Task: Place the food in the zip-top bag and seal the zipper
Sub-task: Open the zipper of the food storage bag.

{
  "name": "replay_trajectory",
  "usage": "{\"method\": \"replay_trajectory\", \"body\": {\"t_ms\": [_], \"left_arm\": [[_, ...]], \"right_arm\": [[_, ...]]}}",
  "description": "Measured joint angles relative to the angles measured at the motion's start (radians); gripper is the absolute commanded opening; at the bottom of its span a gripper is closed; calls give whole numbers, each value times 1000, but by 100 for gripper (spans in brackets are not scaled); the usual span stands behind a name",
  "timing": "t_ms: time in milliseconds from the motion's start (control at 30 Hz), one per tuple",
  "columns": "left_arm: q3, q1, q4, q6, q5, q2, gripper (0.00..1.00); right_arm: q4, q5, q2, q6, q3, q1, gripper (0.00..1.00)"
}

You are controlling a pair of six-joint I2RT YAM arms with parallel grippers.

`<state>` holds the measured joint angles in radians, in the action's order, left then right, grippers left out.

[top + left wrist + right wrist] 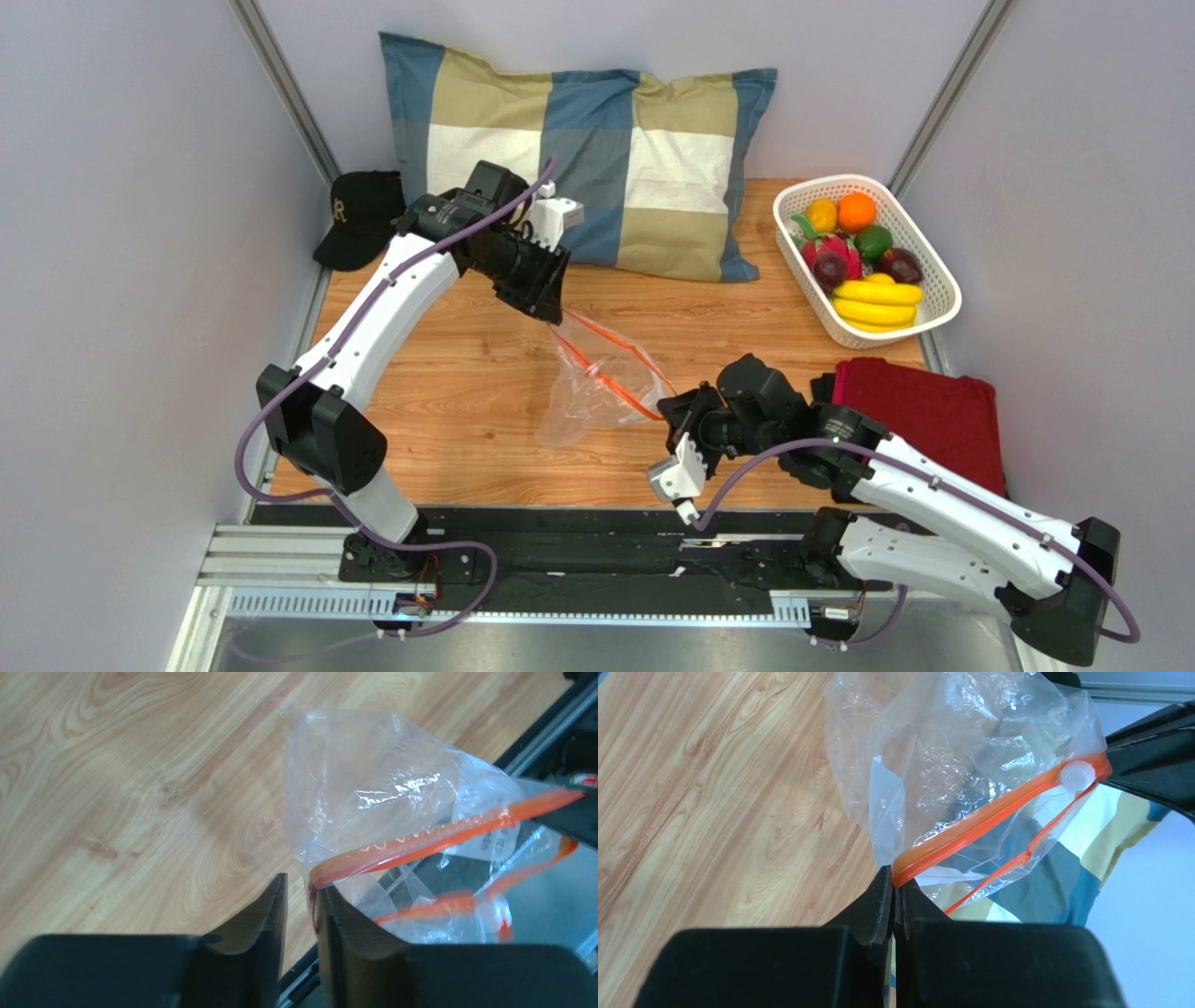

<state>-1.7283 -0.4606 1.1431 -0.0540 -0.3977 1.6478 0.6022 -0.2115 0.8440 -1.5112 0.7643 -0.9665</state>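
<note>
Right wrist: end effector (894, 882) (tight) @ zipper (990, 822)

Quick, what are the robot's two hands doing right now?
Left gripper: slightly open around one end of the zipper.
Right gripper: shut on the other end of the zipper.

The zip-top bag (582, 399) is clear plastic with an orange-red zipper (990, 822), a white slider (1078, 775) and a white label patch (495, 838). The table (463, 378) is pale wood grain. The pillow (589, 154) is checked blue, tan and cream. The lattice basket (943, 301) is white; its bananas (877, 294) are yellow, its orange (857, 210) bright orange, its dragon fruit (838, 262) magenta with green tips. The cloth (933, 413) is dark red, the cap (358, 217) black.
</note>
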Motion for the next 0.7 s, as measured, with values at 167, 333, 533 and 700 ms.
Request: {"method": "replay_trajectory", "body": {"t_ms": [167,333,533,700], "left_arm": [[-6,30,-2,0,-72,-4,83],[-30,-10,-12,0,-69,-33,84],[-66,-134,-16,-29,41,-77,85],[-71,-176,8,-58,59,-77,85]], "right_arm": [[57,-10,63,8,24,0,0],[71,-31,98,15,65,0,0],[75,-47,102,21,98,-2,0],[78,-49,106,23,104,-2,0]]}}
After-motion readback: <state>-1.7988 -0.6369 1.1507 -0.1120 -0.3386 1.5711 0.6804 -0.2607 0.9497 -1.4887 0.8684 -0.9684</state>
